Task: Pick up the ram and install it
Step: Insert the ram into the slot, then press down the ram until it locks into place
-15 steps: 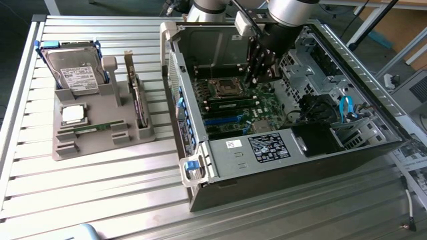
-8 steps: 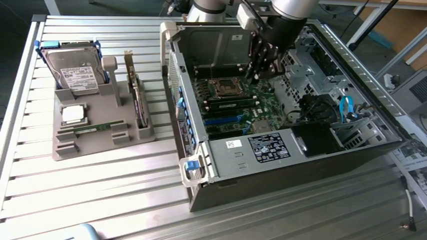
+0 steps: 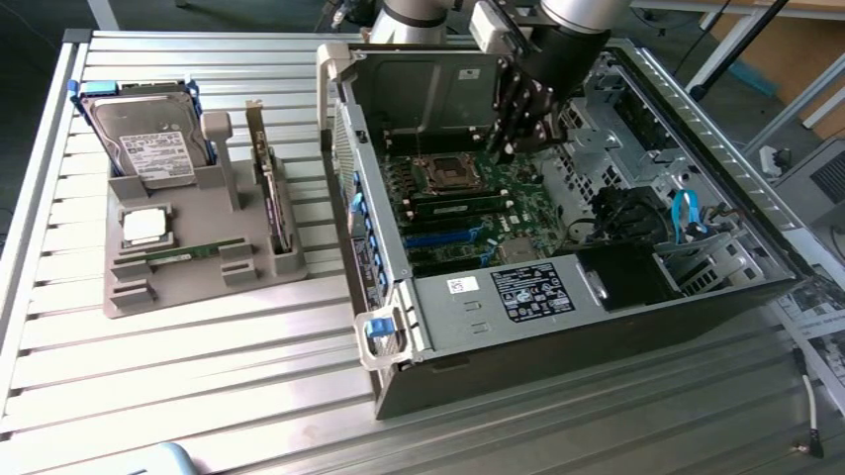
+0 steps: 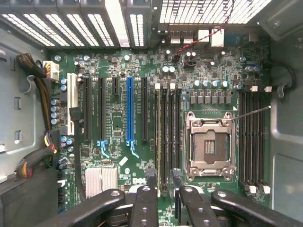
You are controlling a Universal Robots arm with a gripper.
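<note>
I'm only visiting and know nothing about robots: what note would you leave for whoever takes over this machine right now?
End effector: open, empty, hanging over the motherboard inside the computer case.
Ram: one stick in a motherboard slot, another in the grey holder beside the case, on the exterior view's left, untouched.
Done: a ram stick set in a motherboard slot.
Left: at most press the ram home, move the arm away.

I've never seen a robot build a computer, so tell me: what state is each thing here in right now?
Jaws: open, empty, over the motherboard.
Ram: one stick in a motherboard slot, another in the grey holder, not picked up.
Processor socket: empty.
Computer case: on its side, panel off.
Hard drive: propped at a tilt in the holder.
Expansion card: standing on edge in the holder.
Processor chip: lying flat in the holder.
</note>
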